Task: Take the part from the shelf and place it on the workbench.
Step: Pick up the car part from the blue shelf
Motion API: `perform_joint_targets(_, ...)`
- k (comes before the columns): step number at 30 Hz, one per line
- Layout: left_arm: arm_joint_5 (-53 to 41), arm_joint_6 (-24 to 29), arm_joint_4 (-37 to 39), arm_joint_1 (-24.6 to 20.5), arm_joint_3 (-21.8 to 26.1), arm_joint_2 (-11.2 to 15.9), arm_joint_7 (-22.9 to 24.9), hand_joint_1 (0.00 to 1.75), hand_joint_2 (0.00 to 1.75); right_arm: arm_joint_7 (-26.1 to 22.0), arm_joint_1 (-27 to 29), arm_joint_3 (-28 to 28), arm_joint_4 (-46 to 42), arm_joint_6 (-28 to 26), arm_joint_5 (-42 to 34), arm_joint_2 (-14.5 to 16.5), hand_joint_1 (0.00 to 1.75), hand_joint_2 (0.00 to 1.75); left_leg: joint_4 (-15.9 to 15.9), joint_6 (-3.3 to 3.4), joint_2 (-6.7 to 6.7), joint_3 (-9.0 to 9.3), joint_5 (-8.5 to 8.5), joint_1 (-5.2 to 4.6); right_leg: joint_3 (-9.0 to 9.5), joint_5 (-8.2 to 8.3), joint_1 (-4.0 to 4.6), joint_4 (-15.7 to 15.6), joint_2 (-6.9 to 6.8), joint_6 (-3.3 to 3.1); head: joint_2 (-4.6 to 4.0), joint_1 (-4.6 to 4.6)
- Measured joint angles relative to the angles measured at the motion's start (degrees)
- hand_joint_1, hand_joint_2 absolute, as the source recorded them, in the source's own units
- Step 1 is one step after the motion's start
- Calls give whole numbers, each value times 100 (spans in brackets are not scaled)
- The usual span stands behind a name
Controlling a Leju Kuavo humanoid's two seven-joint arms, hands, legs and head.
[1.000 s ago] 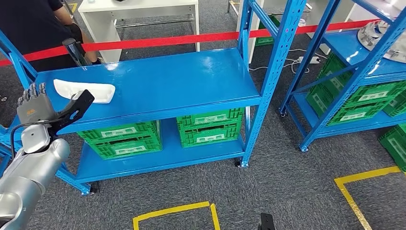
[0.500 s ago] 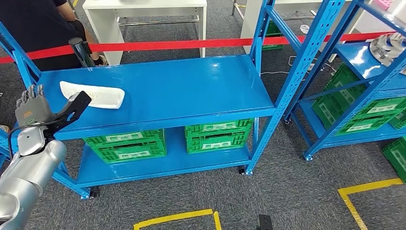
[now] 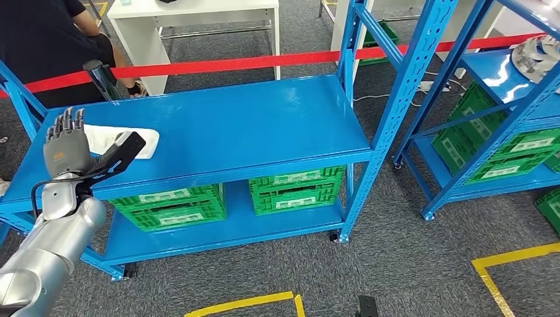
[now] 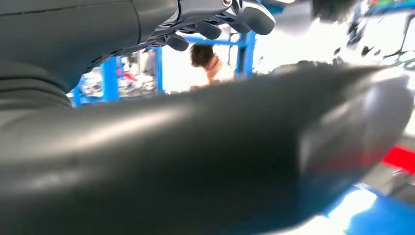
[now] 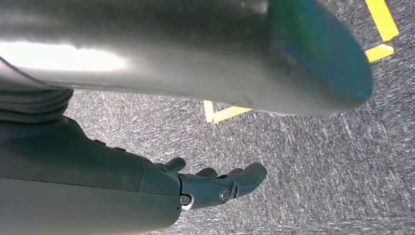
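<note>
Head view. One white part (image 3: 125, 140) lies flat on the upper blue shelf (image 3: 251, 125), near that shelf's left edge and about midway between its front and back edges. Two stacks of two green crates (image 3: 173, 205) stand side by side on the lower shelf (image 3: 231, 228), one toward its left end, one toward its right end (image 3: 296, 190). One red barrier tape (image 3: 264, 61) runs behind the rack; one white table (image 3: 198, 20) and one person in dark clothing (image 3: 46, 46) are beyond it. A second blue rack (image 3: 502, 79) at right carries further green crates, too cropped to count. Two yellow floor markings (image 3: 244, 304) are partly visible on the grey carpet.

The left hand (image 3: 82, 153) is raised at the front left corner of the upper shelf, back of the hand toward the camera, fingers (image 3: 66, 125) extended upward and spread, thumb (image 3: 122, 150) splayed out to the side across the near end of the part. It holds nothing; whether the thumb touches the part cannot be told.

Right wrist view. The right hand (image 5: 215, 186) hangs over carpet, fingers loosely extended and apart, empty.
</note>
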Motion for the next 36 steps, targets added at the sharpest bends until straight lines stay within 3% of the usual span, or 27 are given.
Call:
perform_joint_targets(1, -38, 57, -5, 2, 15, -16, -56, 0, 175, 1, -2, -4, 0, -2, 6, 1, 0, 0, -9, -17, 0, 5, 3, 2, 1, -2, 2, 0, -1, -7, 0, -1)
perform_joint_targets(7, -584, 267, -8, 57, 22, -113, -226, 0, 175, -19, -7, -46, 0, 23, 82, 1, 0, 0, -21, -68, -1, 15, 3, 8, 9, -7, 6, 2, -4, -23, 0, 1)
perform_joint_targets(18, -1575, 269, -8, 394, -285, -228, -296, 0, 175, -84, -6, -49, 0, 122, 178, 1, 0, 0, -14, -66, -1, 15, 0, 5, 19, -7, -9, -3, -7, -22, 1, 2)
perform_joint_targets(22, -1707, 209, -6, 467, -371, -294, -286, 0, 0, -97, -5, -70, 0, 123, 176, 1, 0, 0, -13, -63, -1, 16, -5, -2, 19, -9, -14, -4, -8, -19, 0, 1)
perform_joint_targets(27, -1317, 131, -5, 584, -358, -421, -587, 0, 0, -93, -1, -111, 0, 122, 175, 1, 0, 0, -11, -63, -2, 15, -5, -4, 20, -9, -14, -4, -10, -18, 1, 2)
perform_joint_targets(34, -967, 580, -54, 510, -11, -487, -768, 0, 0, -89, 5, -198, 0, 107, 227, 1, 0, 0, -10, -64, -2, 16, -6, -4, 20, -9, -12, -4, -9, -18, 0, 1)
perform_joint_targets(36, -914, 591, -74, 448, 99, -486, -743, 0, 0, -96, 6, -226, 0, 107, 229, 7, 0, 0, -12, -22, -1, 2, -21, -20, 37, 6, -33, -43, -12, 15, 0, 0)
